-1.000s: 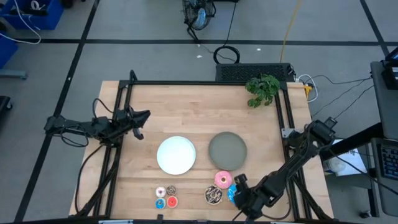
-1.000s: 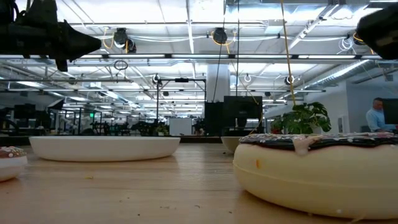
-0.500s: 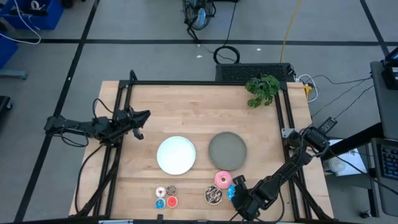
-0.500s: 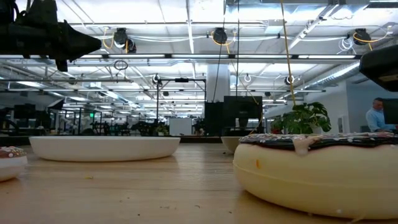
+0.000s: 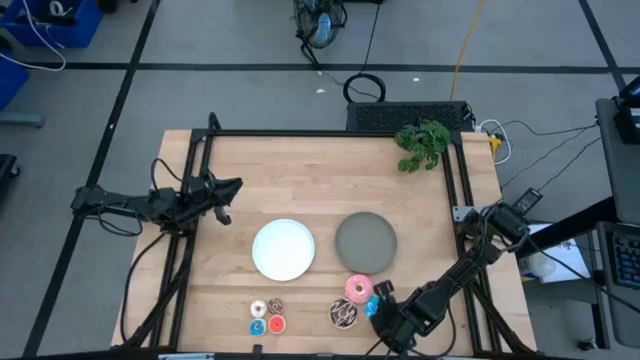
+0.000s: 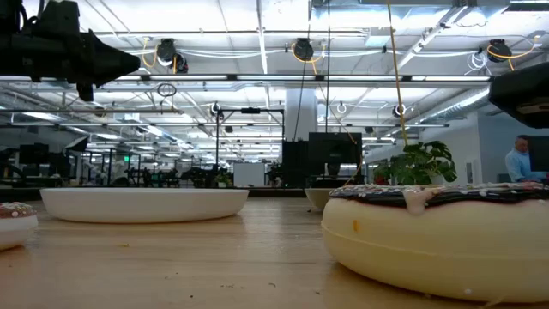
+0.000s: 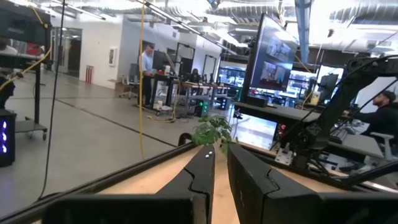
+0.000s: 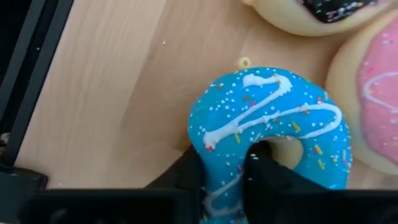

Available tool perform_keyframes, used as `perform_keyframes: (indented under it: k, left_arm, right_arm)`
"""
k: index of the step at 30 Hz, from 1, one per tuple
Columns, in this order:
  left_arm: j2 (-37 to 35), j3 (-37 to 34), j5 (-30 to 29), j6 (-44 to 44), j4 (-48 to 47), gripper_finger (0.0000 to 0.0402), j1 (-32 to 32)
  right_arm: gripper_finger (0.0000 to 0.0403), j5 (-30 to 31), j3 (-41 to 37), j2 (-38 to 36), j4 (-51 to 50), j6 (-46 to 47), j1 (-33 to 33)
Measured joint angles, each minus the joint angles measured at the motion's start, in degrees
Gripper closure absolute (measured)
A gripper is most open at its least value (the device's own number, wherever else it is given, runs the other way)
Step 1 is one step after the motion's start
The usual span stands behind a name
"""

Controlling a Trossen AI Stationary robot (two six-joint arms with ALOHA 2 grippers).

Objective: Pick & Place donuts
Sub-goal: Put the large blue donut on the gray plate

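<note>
The right gripper (image 8: 225,171) pinches the blue sprinkled ring donut (image 8: 271,127) beside the pink frosted donut (image 8: 367,112). The left gripper (image 7: 221,168) waits over the table's left edge; its fingers are nearly pressed together.

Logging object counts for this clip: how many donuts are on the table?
7. Four tiny ones cluster at the front left; the pink donut, brown drizzled donut and blue sprinkled donut sit front right, the last in the right gripper.
</note>
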Motion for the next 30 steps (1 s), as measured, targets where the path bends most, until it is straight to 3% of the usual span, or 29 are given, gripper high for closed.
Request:
perform_keyframes:
  k: [5,12,16,20,24,30]
  left_arm:
    - [0.0,0.0,0.6,-0.7,0.0,0.0353,0.0]
    - [0.0,0.0,0.6,-1.3,-0.5,0.0353,0.0]
    - [0.0,0.0,0.6,-1.6,-0.5,0.0353,0.0]
    - [0.0,0.0,0.6,-2.6,-0.5,0.0353,0.0]
    - [0.0,0.0,0.7,-2.8,-0.5,0.0353,0.0]
    - [0.0,0.0,0.7,-2.8,-0.5,0.0353,0.0]
  right_arm:
    - [0.0393,-0.4,0.0,-3.0,0.8,-0.4,0.2]
    - [0.0366,0.3,0.0,-10.9,0.9,-0.6,0.4]
    - [0.0374,4.7,0.0,-17.2,0.9,-2.9,0.1]
    - [0.0388,13.5,0.0,-24.2,-0.1,-5.2,-0.8]
    - [0.039,17.8,0.0,-30.8,-2.4,-3.4,-3.7]
    - [0.0388,18.1,0.1,-36.2,-10.0,-4.1,-12.8]
